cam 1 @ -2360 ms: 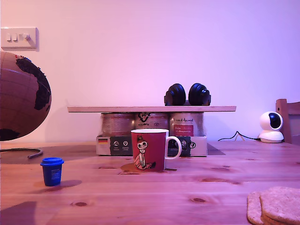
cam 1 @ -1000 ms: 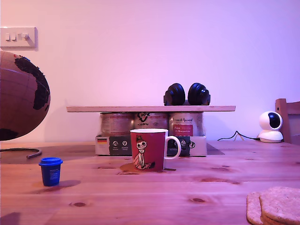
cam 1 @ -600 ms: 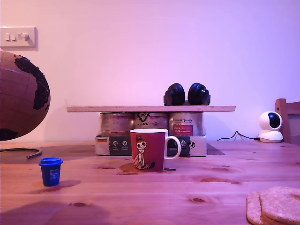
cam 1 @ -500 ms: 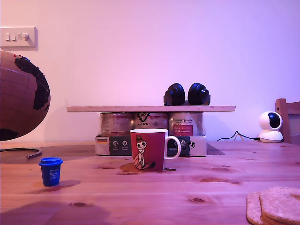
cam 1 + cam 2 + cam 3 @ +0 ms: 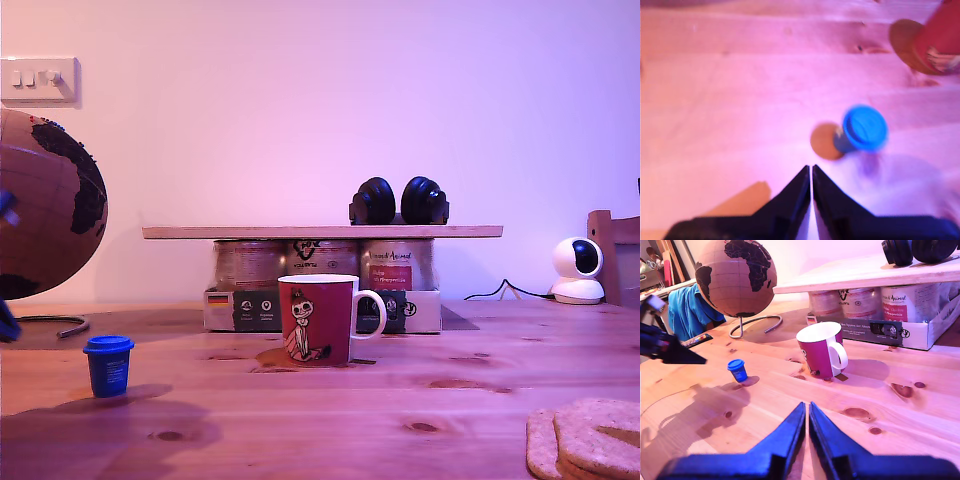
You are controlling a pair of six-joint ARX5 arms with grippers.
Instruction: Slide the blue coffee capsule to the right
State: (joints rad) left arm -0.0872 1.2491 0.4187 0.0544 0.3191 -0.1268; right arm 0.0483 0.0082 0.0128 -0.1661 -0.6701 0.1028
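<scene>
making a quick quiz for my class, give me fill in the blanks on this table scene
1. The blue coffee capsule stands on the ____ table.
2. The mug shows a cartoon ____.
3. On the shelf board lie black ____.
4. My first hand has its jaws ____.

Missing words: wooden; cat; headphones; shut

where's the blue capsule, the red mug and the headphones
blue coffee capsule (image 5: 109,367): exterior view, its side wall
red mug (image 5: 318,320): exterior view, its front with the cat
headphones (image 5: 399,201): exterior view, between the ear cups
</scene>
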